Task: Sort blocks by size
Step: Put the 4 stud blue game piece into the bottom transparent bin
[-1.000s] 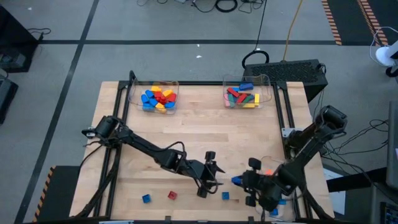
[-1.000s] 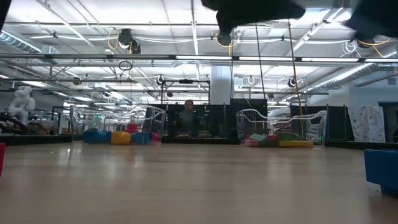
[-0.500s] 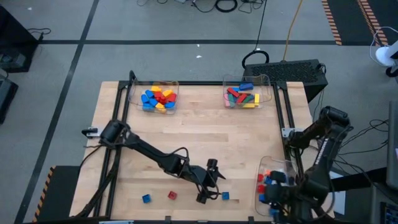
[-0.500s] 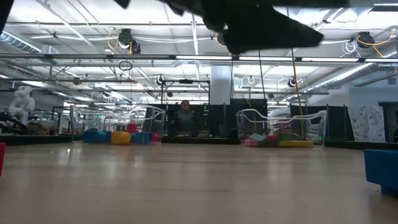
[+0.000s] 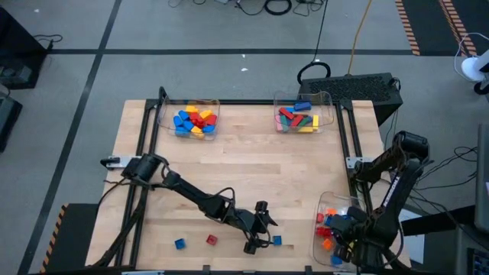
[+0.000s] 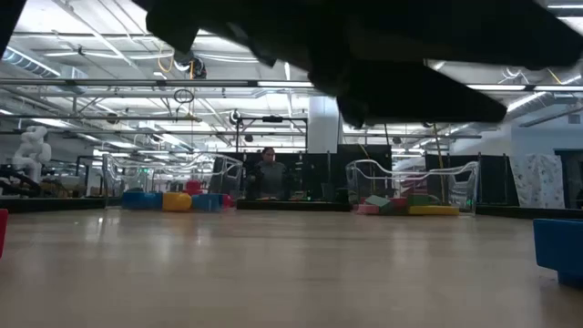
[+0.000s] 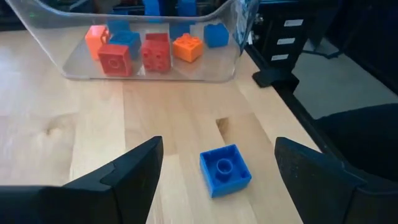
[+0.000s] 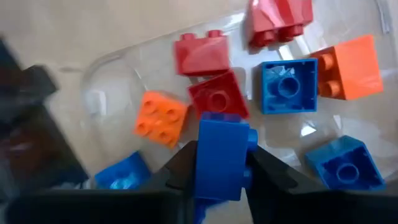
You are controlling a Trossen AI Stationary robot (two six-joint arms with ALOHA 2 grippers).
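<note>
A small blue block [image 7: 225, 169] lies flat on the wood near the table's front edge [image 5: 276, 241]. My left gripper [image 7: 217, 149] is open low over the table, with one finger on each side of that block and touching nothing [image 5: 264, 231]. My right gripper [image 8: 221, 171] is shut on another blue block [image 8: 221, 152] and hangs over the clear tray [image 5: 324, 208] at the near right. That tray holds red, orange and blue blocks. A red block [image 5: 211, 240] and a blue block [image 5: 179, 244] lie loose near the front edge. My right gripper pinches the blue block by two opposite sides [image 8: 204, 155] between its two fingers. The fingers come from above and point down. The block is lifted clear over the blocks in the tray.
Two more clear trays stand at the far edge. The left one [image 5: 164, 114] holds blue, yellow and red blocks, and the right one [image 5: 328, 103] holds longer bars. Bare wood lies between them and the front. In the low view a person stands beyond the table.
My right gripper has carried its blue block from over the table's front toward the right edge, over the near right tray, and has tipped to point down. My left gripper has sunk toward the small blue block by the front edge.
</note>
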